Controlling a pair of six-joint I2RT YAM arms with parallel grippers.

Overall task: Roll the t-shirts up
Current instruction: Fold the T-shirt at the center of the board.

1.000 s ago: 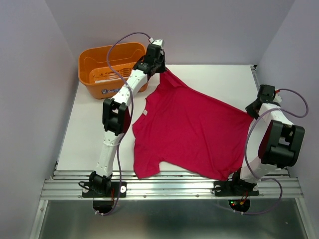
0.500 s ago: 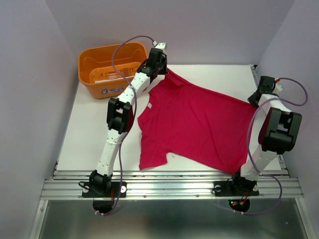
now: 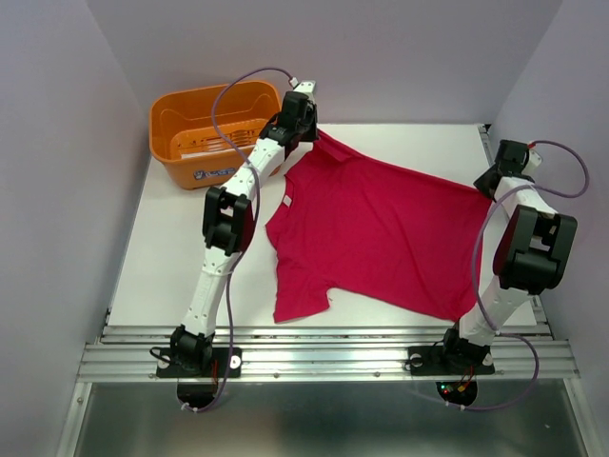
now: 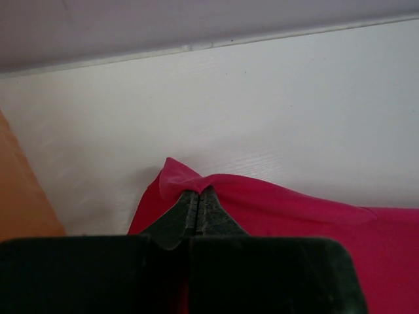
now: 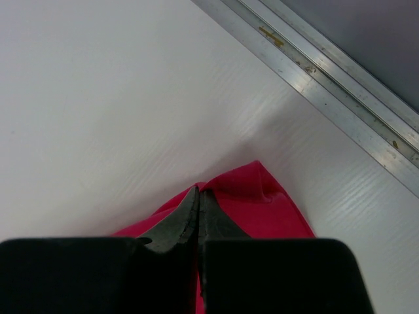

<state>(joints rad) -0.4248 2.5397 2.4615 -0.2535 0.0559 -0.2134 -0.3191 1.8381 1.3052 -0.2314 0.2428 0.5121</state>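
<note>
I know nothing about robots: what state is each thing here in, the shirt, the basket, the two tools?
Crimson-pink thin-fabric t-shirt: unrolled, spread out, held at two corners.
Orange plastic basket: upright, untouched.
Left tool: shut on the t-shirt's edge.
Right tool: shut on the t-shirt's edge.

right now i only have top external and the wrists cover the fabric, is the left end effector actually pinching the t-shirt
observer: Yes. In the left wrist view the left end effector is shut on a small peak of the t-shirt, right at its tips.
operator: and the right one
observer: The right end effector is shut on a corner of the t-shirt, with the fabric bunched just past its tips.
operator: is that corner touching the edge rail
observer: No. The right wrist view shows bare white table between the corner and the metal rail.
</note>
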